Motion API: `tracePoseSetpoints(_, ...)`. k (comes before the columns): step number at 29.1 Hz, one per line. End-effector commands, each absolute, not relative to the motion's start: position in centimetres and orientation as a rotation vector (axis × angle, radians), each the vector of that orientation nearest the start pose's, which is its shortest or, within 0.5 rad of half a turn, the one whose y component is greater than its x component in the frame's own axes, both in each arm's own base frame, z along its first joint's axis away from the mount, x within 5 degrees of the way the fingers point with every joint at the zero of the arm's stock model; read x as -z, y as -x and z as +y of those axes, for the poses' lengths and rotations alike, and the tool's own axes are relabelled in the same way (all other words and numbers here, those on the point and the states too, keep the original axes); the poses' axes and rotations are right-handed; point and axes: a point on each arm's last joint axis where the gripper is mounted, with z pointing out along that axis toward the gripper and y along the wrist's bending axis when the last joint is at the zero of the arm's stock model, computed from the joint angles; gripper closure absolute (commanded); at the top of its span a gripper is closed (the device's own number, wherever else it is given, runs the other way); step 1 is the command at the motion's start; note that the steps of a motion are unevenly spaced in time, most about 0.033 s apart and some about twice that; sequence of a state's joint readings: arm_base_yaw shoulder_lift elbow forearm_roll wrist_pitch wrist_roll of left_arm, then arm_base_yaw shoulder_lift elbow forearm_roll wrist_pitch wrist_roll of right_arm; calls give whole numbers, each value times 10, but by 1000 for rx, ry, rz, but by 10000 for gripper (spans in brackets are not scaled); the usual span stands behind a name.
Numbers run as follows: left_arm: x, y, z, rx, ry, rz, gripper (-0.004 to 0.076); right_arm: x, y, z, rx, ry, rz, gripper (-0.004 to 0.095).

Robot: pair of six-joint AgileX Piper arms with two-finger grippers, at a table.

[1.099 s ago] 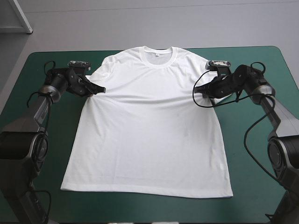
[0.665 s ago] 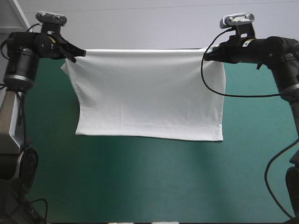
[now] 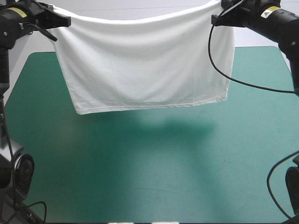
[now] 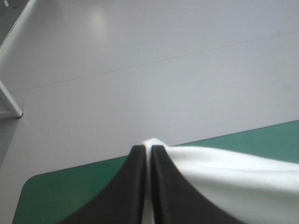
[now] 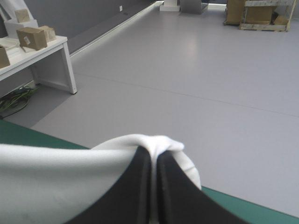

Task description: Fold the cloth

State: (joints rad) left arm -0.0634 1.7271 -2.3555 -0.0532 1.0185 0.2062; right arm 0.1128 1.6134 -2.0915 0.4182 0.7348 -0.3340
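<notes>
The table (image 3: 140, 177), under its teal-green cover, takes up most of the high view; a soft shadow lies across the cover just below the hanging cloth.

The T-shirt (image 3: 145, 65) is lifted clear of the table and hangs in the air above its far half, stretched as one wide white sheet between the two arms; its top edge sags a little in the middle between the two held corners; its lower hem runs nearly straight, with a stitched line just above it, and sits slightly lower on the left arm's side; faint upright creases run down the fabric.

The left gripper (image 3: 65, 21) holds the sheet's upper corner on its own side, high above the table's left edge; in the left wrist view its black fingers (image 4: 135, 186) are pressed all but together, pinching a thin white strip of the T-shirt between them; a small tuft of cloth pokes out at the tips, and the rest streams away to one side of the gripper, with the table beneath it.

The right gripper (image 3: 216, 19) grips the opposite upper corner at about the same height; in the right wrist view its fingers (image 5: 173, 191) are likewise nearly closed on the fabric; a rounded bunch of white cloth wraps over their tips.
</notes>
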Motion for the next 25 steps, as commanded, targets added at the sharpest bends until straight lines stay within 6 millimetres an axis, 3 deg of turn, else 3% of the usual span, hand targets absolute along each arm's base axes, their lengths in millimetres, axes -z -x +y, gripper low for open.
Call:
tracePoseSetpoints(1,-567,-353,-30,-4,-231,1636,703,-560,-350,56,-267,221,1461,925)
tracePoseSetpoints(3,-561,-371,-30,-7,-217,1589,703,-554,-369,55,-268,173,1391,925)
tracePoseSetpoints(8,-563,-388,-29,-29,-186,1444,703,-561,-385,52,-235,127,1265,925)
tracePoseSetpoints(11,-562,-391,-29,-32,-184,1432,703,-565,-391,51,-232,154,1276,925)
tracePoseSetpoints(14,-552,-399,-30,-30,-193,1486,703,-554,-400,47,-270,173,1375,925)
tracePoseSetpoints(18,-524,-418,-32,-24,-218,1627,703,-513,-422,43,-334,197,1639,925)
tracePoseSetpoints(25,-448,-449,-36,-3,-308,2056,703,-434,-448,41,-435,183,2130,925)
